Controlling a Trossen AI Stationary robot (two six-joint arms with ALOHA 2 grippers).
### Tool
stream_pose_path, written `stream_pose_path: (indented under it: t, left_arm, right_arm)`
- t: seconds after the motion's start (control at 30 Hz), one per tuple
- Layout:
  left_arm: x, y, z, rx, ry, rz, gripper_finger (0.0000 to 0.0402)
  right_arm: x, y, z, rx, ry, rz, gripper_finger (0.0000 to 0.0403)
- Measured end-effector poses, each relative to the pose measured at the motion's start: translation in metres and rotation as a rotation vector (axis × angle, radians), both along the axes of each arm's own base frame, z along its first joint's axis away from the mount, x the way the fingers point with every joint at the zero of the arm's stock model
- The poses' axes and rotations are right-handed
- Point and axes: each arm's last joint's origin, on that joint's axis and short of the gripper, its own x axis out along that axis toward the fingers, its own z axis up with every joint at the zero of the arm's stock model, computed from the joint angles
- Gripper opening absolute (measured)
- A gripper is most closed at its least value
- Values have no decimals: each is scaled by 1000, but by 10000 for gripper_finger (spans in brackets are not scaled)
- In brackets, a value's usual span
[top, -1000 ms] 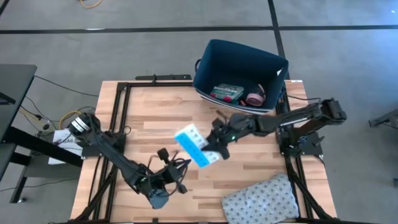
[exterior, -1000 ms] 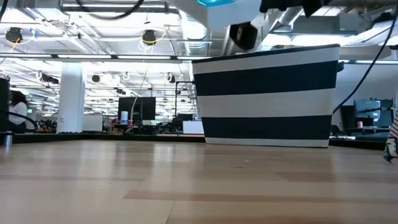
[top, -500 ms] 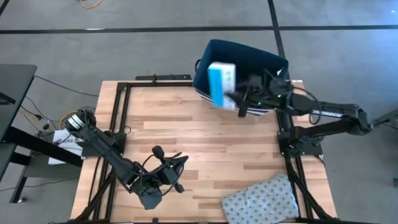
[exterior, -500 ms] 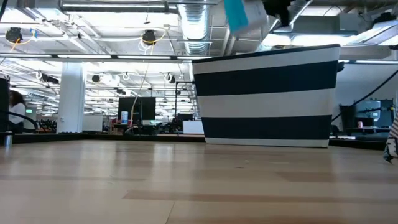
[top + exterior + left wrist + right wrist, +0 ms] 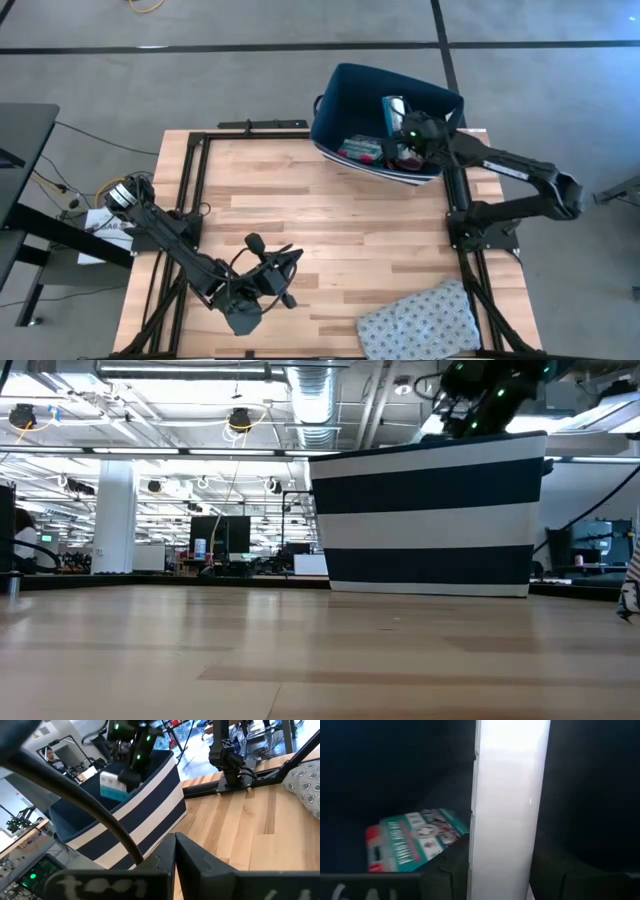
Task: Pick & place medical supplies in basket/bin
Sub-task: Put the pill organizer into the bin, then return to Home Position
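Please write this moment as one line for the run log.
right claw: shut on pill organiser, over bin | left claw: waiting, near table edge | in bin: green-red box

— What carries everything here?
— A pale wooden plank worktop (image 5: 320,215) on a black metal frame.
— And what sits directly on it?
— A large navy blue fabric bin (image 5: 345,105) at the far edge (white-striped sides), and a grey patterned cloth (image 5: 420,320) at the near right corner.
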Motion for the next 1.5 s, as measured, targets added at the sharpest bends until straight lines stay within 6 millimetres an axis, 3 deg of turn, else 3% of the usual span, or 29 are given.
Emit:
stream_pose_path:
  t: [0.27,0.43,0.53,0.63,0.77,0.87,1.0,1.07,1.13,1.27,1.37,1.5]
  left_arm:
    - [0,0,0,2,1,2,0]
    - [0,1,0,51,9,36,0]
    - [-2,3,2,137,14,118,0]
    - [-6,7,12,206,11,203,0]
    - [-22,23,60,155,-40,219,0]
    - [-46,45,96,143,-50,225,0]
    - [-91,88,125,82,-109,251,0]
    - [-119,109,124,-5,-178,227,0]
    - [-150,129,114,-127,-234,169,0]
    - [-198,165,72,-254,-333,158,0]
    - [-204,170,30,-263,-380,167,0]
    - [-197,162,-24,-310,-403,155,0]
  right_arm:
    - [20,-16,-24,41,80,48,181]
    - [22,-16,-10,46,97,104,215]
    - [20,-14,17,15,110,136,226]
    - [16,-7,57,-27,111,177,227]
    - [1,17,116,-107,77,263,219]
    - [-19,41,157,-192,1,333,211]
    - [-60,78,187,-274,-93,455,200]
    - [-80,93,185,-286,-76,538,194]
    - [-95,104,169,-254,-78,592,189]
    - [-119,119,124,-230,-225,670,181]
    - [-134,125,97,-328,-396,761,177]
    - [-129,133,47,-392,-479,962,176]
